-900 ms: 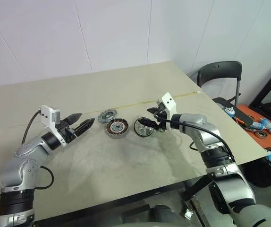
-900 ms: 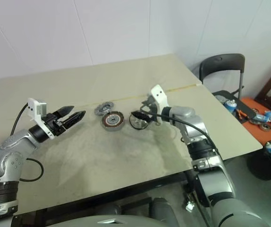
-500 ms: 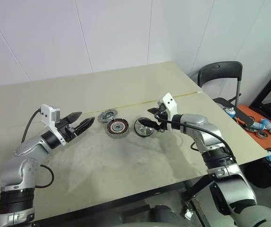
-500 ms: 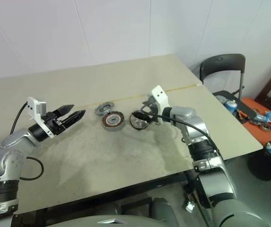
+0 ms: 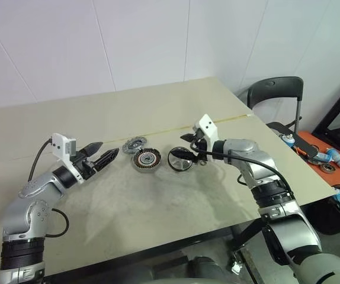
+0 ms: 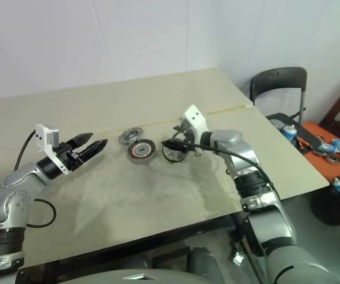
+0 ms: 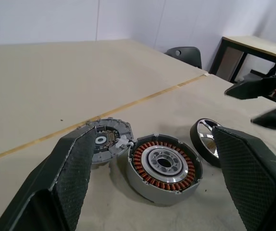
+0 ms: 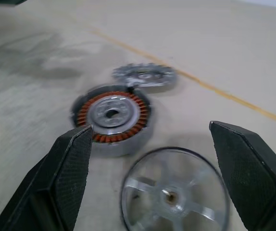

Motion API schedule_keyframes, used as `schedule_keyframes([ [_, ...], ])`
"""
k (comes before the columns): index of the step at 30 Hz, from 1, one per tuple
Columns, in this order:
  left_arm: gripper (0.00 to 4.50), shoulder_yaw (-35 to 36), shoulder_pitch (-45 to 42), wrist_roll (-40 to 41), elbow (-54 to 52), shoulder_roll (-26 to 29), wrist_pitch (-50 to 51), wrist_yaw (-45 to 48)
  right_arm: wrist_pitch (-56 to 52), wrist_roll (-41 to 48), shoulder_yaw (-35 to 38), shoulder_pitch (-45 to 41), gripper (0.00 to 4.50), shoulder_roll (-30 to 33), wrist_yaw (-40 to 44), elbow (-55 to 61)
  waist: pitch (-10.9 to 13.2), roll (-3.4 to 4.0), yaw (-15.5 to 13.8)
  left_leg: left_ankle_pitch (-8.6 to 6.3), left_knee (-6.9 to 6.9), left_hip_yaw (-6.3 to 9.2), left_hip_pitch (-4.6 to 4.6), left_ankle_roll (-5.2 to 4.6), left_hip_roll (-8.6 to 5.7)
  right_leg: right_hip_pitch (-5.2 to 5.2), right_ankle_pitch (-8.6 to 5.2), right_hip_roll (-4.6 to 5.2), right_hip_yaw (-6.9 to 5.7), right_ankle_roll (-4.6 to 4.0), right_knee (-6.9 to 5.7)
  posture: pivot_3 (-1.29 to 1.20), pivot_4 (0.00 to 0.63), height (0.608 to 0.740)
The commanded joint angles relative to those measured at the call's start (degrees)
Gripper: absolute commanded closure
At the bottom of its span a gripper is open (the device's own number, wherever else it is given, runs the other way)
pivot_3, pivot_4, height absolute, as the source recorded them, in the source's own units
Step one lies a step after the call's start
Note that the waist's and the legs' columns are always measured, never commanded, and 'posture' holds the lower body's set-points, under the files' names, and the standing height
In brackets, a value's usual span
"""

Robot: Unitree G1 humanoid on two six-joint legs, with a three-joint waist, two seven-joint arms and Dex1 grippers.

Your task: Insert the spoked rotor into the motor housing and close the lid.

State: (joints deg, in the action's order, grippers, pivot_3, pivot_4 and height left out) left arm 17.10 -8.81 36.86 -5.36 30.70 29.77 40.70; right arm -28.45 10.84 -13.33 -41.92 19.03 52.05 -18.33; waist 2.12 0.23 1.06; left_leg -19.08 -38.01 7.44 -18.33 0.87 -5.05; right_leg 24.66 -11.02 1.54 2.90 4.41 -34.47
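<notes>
The round silver motor housing with copper windings (image 5: 147, 160) lies flat on the beige table (image 5: 158, 112). Just right of it sits the black-rimmed spoked rotor (image 5: 180, 159); the ribbed grey lid (image 5: 135, 144) touches its far-left edge. The right gripper (image 5: 189, 146) hovers over the rotor, jaws spread, empty. Left of the housing, the left gripper (image 5: 102, 152) points level toward it, jaws apart.

The right gripper (image 8: 150, 180) has its 2 black fingers (image 8: 66, 178) spread wide, above the spoked rotor (image 8: 174, 192) lying flat on the table (image 8: 253, 53). Beyond it sits the motor housing (image 8: 111, 118), with the lid (image 8: 144, 74) just behind.
</notes>
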Motion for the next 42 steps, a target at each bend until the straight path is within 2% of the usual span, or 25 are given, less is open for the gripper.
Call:
schedule_keyframes([
  [1,0.43,0.8,-1.0,0.1,-1.7,0.1,-1.2,-0.4,6.0,-2.5,-4.0,-5.8,0.45,-2.3,4.3,-2.9,0.0,0.00,0.1,0.01,0.00,0.01,0.00,0.01,0.00,0.00,0.00,-0.01,0.00,0.00,-0.01,0.00,0.000,0.740],
  [6,0.43,1.1,0.1,0.4,-3.3,-0.9,-1.4,-1.3,13.9,-5.9,-7.0,-14.0,0.45,-5.5,9.0,-13.6,0.0,-0.01,-0.1,0.02,-0.01,0.01,-0.01,0.03,-0.02,0.02,0.00,0.01,0.00,0.00,-0.04,0.00,0.000,0.740],
  [11,0.43,1.6,3.1,0.7,-6.4,-2.5,-1.6,-3.2,23.7,-11.0,-11.3,-18.0,0.45,-9.6,13.1,-24.5,0.0,-0.02,0.1,0.01,0.05,0.03,-0.01,0.04,-0.02,0.05,0.00,0.00,-0.01,-0.01,-0.04,0.00,0.000,0.740],
  [22,0.43,2.7,8.4,1.5,-11.8,-5.7,-1.9,-6.9,36.3,-20.7,-13.4,-24.4,0.45,-17.1,11.5,-46.9,0.0,-0.01,0.1,0.09,0.04,0.00,0.00,0.18,-0.06,0.29,-0.05,0.01,0.02,-0.11,-0.59,0.00,0.000,0.740],
  [31,0.43,2.0,10.0,1.3,-13.4,-7.0,-2.0,-8.4,38.9,-26.2,-13.0,-25.1,0.45,-18.7,8.2,-53.2,0.0,0.00,0.2,0.21,0.03,0.05,0.08,0.37,-0.05,0.30,-0.02,-0.05,0.01,-0.20,-0.79,0.00,0.000,0.740],
  [39,0.43,2.1,10.1,1.4,-13.2,-6.8,-1.9,-8.8,38.2,-27.1,-11.1,-24.4,0.45,-18.2,5.8,-54.7,0.0,0.00,0.2,0.21,0.03,0.05,0.07,0.38,-0.04,0.30,-0.02,-0.07,0.01,-0.21,-0.79,0.00,0.000,0.740],
  [42,0.40,2.1,10.3,1.4,-13.1,-6.8,-1.8,-8.8,38.2,-27.3,-10.8,-23.9,1.03,-17.9,6.0,-54.8,0.0,0.00,0.2,0.21,0.03,0.05,0.07,0.38,-0.04,0.30,-0.02,-0.06,0.01,-0.21,-0.78,0.00,0.000,0.740],
])
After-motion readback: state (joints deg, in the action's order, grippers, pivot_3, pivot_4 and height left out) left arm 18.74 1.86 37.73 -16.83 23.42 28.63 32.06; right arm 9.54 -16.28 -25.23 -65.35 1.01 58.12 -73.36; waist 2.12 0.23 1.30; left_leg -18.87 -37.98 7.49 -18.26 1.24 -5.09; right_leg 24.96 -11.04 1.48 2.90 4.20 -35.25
